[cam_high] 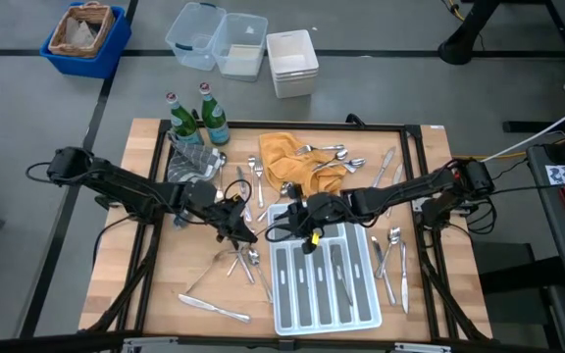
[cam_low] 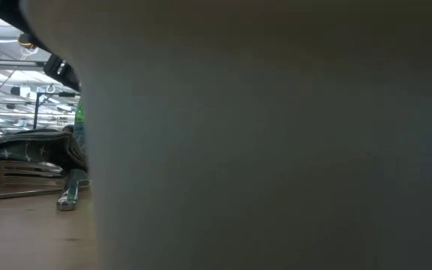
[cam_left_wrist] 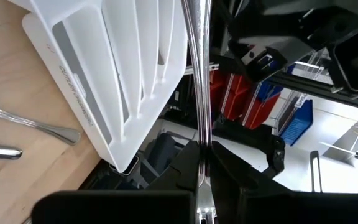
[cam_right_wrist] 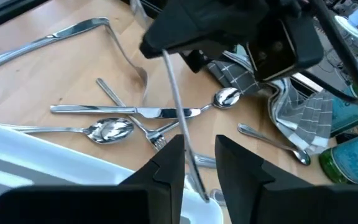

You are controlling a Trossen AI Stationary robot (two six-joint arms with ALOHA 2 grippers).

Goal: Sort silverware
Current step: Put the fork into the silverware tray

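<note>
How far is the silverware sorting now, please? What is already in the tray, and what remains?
Done: one piece already lies in the white tray.

In hand: the left gripper is shut on a slim utensil handle, beside the tray; the right gripper is open around the same piece.

Left: most of it. Loose silverware lies left of the tray, right of it, and on the yellow cloth.

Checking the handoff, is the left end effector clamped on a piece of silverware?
Yes, the left end effector is shut on a slim silver utensil handle that runs out between its fingers.
</note>
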